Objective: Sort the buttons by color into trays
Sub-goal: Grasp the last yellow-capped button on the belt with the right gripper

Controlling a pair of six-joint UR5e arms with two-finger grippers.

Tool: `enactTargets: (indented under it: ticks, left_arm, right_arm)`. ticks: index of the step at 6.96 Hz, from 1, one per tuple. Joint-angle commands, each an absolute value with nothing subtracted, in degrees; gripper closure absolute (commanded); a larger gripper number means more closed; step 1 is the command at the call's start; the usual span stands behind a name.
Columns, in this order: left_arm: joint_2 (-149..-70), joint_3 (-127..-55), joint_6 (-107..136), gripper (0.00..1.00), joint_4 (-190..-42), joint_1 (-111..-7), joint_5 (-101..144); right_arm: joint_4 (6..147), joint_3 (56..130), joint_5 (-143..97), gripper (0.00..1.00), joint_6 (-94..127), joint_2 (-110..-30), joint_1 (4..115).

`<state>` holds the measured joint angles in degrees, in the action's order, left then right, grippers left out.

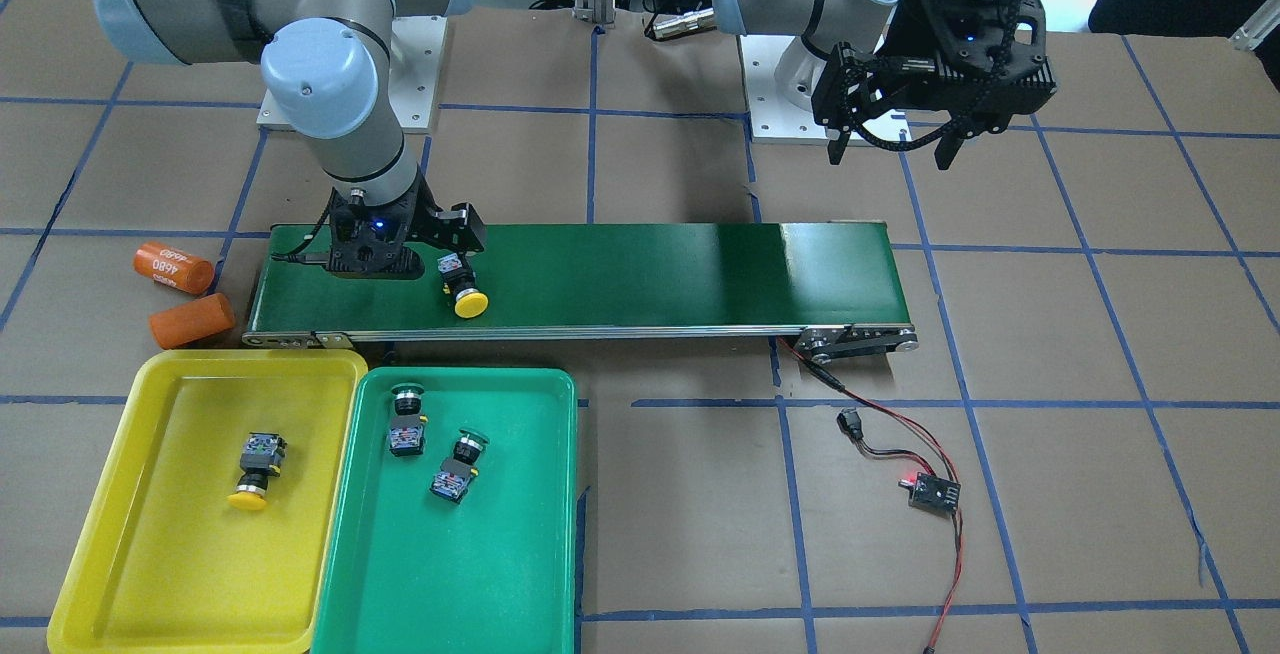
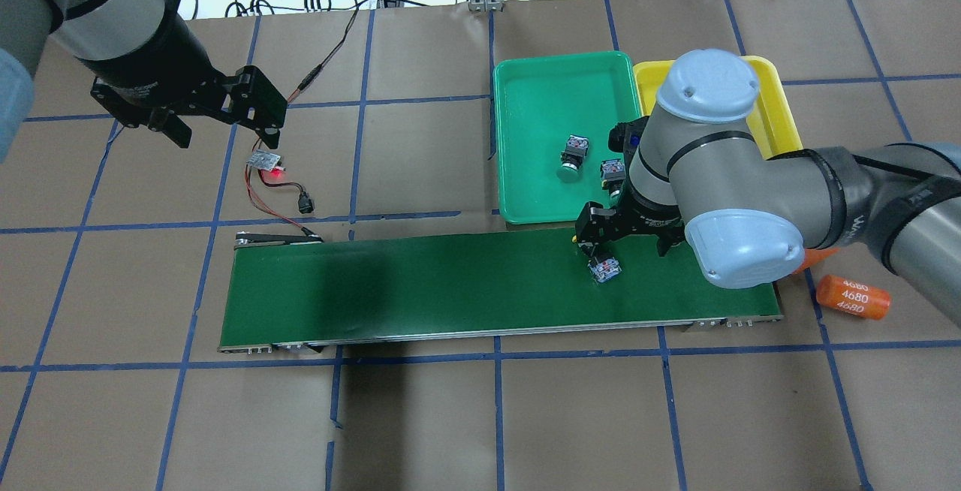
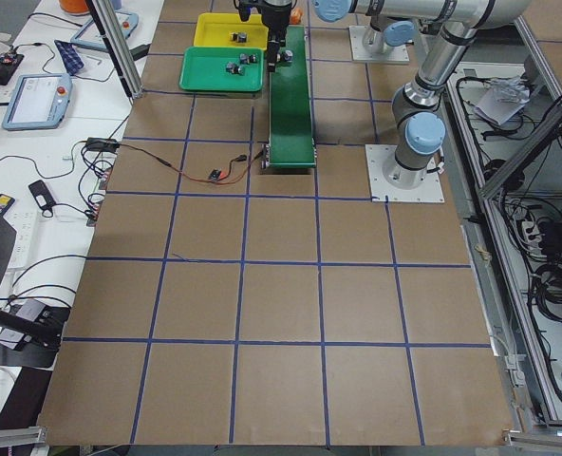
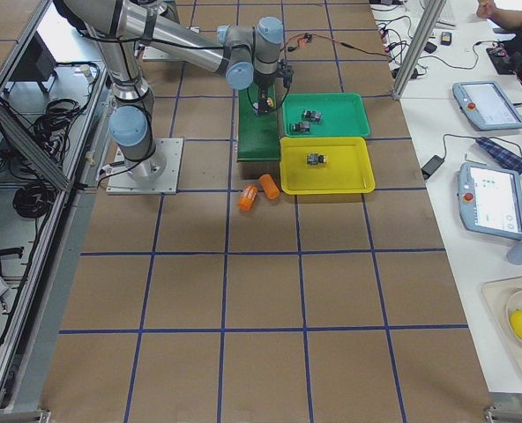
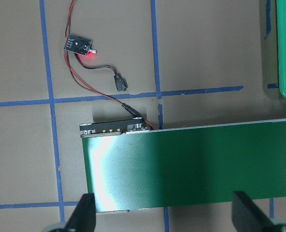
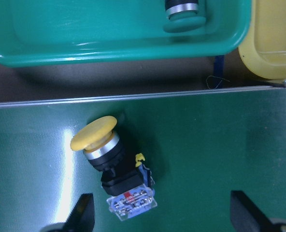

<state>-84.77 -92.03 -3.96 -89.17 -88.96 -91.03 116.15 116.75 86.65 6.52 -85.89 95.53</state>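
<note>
A yellow button (image 6: 111,159) lies on its side on the dark green conveyor belt (image 1: 650,274), also seen in the front view as the yellow button (image 1: 462,289). My right gripper (image 6: 162,217) hovers open just above it, the button sitting nearer one finger. The yellow tray (image 1: 150,554) holds one yellow button (image 1: 258,471). Two green buttons (image 1: 407,421) (image 1: 458,464) lie in the green tray (image 1: 450,574). My left gripper (image 1: 890,156) hangs open and empty over the table beside the belt's other end.
Two orange cylinders (image 1: 175,267) (image 1: 192,320) lie on the table off the belt end near the yellow tray. A small black circuit board (image 1: 933,490) with red wires sits by the belt's far end. The two trays touch side by side.
</note>
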Motion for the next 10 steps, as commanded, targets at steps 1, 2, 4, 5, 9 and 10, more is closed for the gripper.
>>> enactTargets:
  ticks: [1, 2, 4, 5, 9, 10]
  left_arm:
    - [-84.7, -92.0, -4.0, 0.0, -89.2, -88.9, -91.1]
    - [-84.8, -92.0, -4.0, 0.0, -89.2, -88.9, -91.1]
    - [-84.6, -92.4, -4.0, 0.0, -89.1, -88.9, -91.1]
    - [-84.7, -92.3, -4.0, 0.0, -89.1, -88.9, -91.1]
    - [-84.9, -92.1, -4.0, 0.0, -89.1, -88.9, -91.1]
    - [-85.0, -92.0, -4.0, 0.0, -89.1, -88.9, -91.1]
  right_arm:
    - [116.7, 117.4, 85.4, 0.0, 5.9, -85.2, 95.5]
    - [116.7, 117.4, 84.9, 0.0, 5.5, -84.0, 95.5]
    - [116.6, 117.9, 84.9, 0.0, 3.7, -83.8, 95.5]
    - [116.6, 118.5, 85.1, 0.01, 3.7, -83.2, 95.5]
    - [115.9, 117.6, 87.7, 1.0, 4.3, -82.6, 95.2]
    - [115.2, 115.8, 89.2, 1.0, 4.3, -83.1, 95.1]
